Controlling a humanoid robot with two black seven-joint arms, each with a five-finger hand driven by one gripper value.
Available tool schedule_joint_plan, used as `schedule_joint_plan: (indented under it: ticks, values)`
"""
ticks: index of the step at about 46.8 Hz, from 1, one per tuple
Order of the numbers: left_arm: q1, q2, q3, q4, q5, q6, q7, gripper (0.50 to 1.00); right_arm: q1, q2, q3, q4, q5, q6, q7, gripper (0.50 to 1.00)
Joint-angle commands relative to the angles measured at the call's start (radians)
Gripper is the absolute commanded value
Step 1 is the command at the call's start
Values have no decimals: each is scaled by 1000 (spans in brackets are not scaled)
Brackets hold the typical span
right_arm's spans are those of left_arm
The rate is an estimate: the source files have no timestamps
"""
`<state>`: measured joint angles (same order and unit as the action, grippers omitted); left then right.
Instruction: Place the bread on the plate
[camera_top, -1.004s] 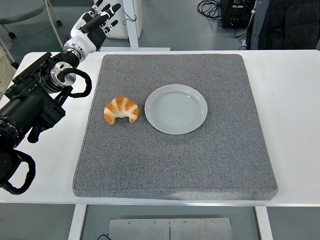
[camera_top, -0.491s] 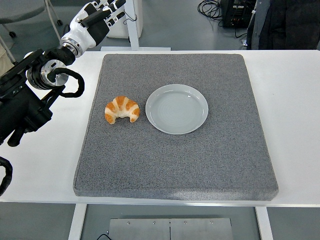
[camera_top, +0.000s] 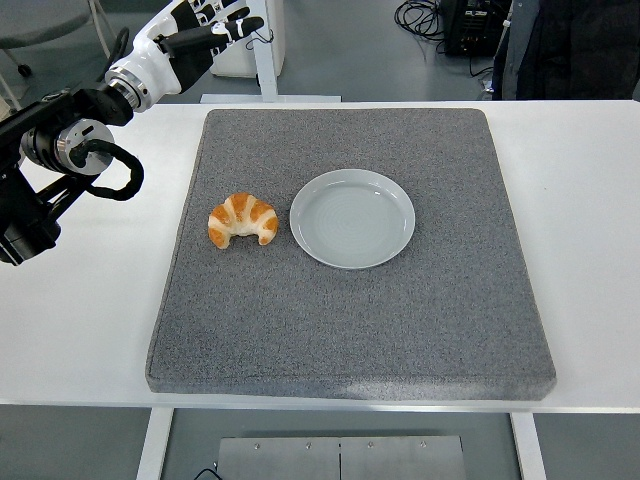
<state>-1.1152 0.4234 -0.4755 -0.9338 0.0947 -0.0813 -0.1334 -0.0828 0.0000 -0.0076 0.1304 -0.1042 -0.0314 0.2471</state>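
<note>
A golden croissant (camera_top: 243, 219) lies on the grey mat (camera_top: 350, 300), just left of an empty pale plate (camera_top: 352, 217). The two are close but apart. My left hand (camera_top: 205, 28) is raised at the top left, beyond the mat's far left corner, well away from the croissant. Its fingers are spread and hold nothing. The right arm does not show.
The mat covers most of the white table (camera_top: 590, 200). My black left arm (camera_top: 60, 160) hangs over the table's left side. A chair, cables and a dark figure stand on the floor beyond the far edge.
My left arm has lifted and pulled back toward the upper left. The hand has risen toward the picture's top. The croissant and plate have not moved.
</note>
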Motion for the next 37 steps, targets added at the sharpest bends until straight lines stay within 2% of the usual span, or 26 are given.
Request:
schedule_joint_plan:
  ticks: [1,15,25,31,37]
  values:
    - [-1,28,2,-45,85,11,0,1000,0,0,0,0,1,-1,0,1000]
    - [-1,95,0,-137,391,31,1,1000,0,0,0,0,0,-1,0,1000]
    - [12,146,17,-252,651,121,1,1000,0,0,0,0,0,-1,0,1000]
    - [12,195,66,-319,717,153,8,1000,0,0,0,0,0,-1,0,1000]
    - [12,229,109,-358,755,155,23,1000,0,0,0,0,0,-1,0,1000]
